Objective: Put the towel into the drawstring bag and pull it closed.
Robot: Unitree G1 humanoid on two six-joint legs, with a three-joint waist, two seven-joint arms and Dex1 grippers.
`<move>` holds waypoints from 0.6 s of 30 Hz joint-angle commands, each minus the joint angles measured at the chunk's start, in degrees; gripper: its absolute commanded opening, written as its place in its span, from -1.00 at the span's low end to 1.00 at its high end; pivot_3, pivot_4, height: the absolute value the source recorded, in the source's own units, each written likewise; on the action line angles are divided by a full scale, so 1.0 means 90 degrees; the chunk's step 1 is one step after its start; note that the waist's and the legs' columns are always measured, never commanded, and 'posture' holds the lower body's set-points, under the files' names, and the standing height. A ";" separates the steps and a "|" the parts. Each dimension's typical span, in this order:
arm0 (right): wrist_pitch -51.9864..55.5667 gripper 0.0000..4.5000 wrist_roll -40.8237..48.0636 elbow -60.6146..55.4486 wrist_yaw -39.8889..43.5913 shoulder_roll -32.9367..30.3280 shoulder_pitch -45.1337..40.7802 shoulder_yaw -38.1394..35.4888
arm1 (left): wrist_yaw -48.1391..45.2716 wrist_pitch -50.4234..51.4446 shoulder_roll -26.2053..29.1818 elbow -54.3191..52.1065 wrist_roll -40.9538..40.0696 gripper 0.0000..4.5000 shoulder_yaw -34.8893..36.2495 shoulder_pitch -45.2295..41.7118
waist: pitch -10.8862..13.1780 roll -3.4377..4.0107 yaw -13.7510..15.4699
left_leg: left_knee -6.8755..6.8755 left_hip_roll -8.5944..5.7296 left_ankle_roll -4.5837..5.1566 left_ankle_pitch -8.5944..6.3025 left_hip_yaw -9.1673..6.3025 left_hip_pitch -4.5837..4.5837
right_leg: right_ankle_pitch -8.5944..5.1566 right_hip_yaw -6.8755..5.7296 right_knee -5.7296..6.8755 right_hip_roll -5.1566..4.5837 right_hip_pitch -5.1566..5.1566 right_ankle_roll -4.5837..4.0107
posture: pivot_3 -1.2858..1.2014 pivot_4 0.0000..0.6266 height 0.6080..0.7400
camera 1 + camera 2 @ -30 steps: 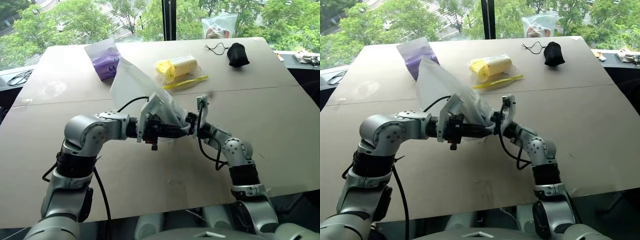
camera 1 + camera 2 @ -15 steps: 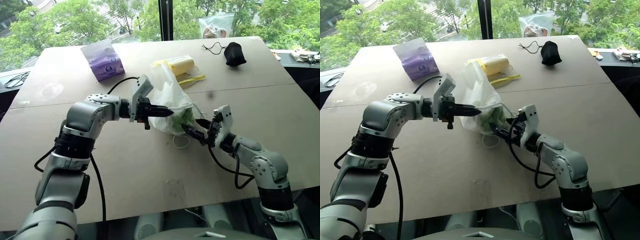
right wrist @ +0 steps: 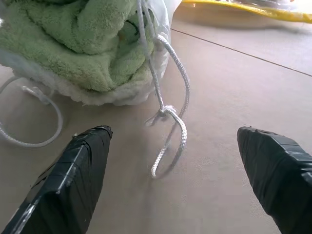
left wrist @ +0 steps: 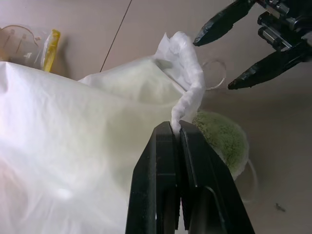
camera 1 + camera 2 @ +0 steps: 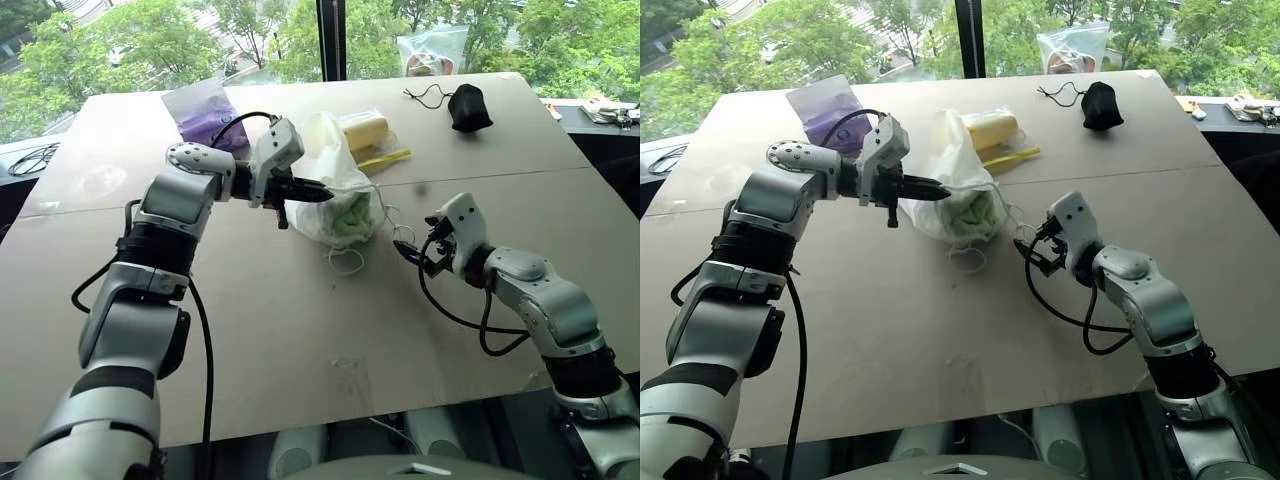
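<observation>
- The drawstring bag (image 5: 335,195) lies mid-surface (image 5: 300,330), just in front of a yellow item in clear plastic (image 5: 368,132); the towel (image 3: 73,46) sits inside at its mouth.
- Left gripper (image 4: 175,127): jaws pinched shut on the bag's thin fabric edge.
- Right gripper (image 3: 175,168): jaws wide, holding nothing, near the knotted cord (image 3: 168,119).
- Likely light, limp and slippery; take the cord at its knot.

A purple tissue pack (image 5: 205,112), a yellow item in plastic (image 5: 368,135) and a black pouch (image 5: 470,106) lie on the table (image 5: 300,330)
</observation>
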 commanded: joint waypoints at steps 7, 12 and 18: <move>-0.0756 -0.27 -0.0459 0.0874 0.0453 0.0178 -0.0502 0.0023 | 0.0143 -0.0299 0.0027 -0.0147 0.0260 -1.00 0.0335 -0.0104 | 0.0000 0.0000 0.0026 | 0.0000 0.0005 0.0006 -0.0004 -0.0008 -0.0010 | 0.0004 -0.0006 -0.0003 -0.0012 -0.0002 -0.0007 | 0.03 -0.52 1.00; -0.0285 -0.94 -0.0036 -0.0173 0.0610 0.0131 -0.0099 -0.0328 | 0.0431 -0.0209 0.0001 -0.0289 0.0162 -1.00 0.0637 0.0066 | 0.0001 0.0001 0.0028 | -0.0001 0.0006 0.0008 -0.0005 -0.0036 -0.0009 | 0.0004 -0.0009 0.0000 -0.0011 -0.0003 -0.0007 | 0.03 -0.52 1.00; 0.0137 -1.00 0.0432 -0.0842 0.0476 0.0363 0.0030 -0.0661 | 0.0362 0.1098 0.0028 -0.1098 -0.0679 -0.73 0.1250 0.0494 | 0.0001 0.0001 0.0002 | 0.0002 0.0008 0.0008 -0.0005 -0.0039 -0.0006 | 0.0004 -0.0009 0.0007 -0.0009 -0.0003 -0.0007 | 0.03 -0.52 1.00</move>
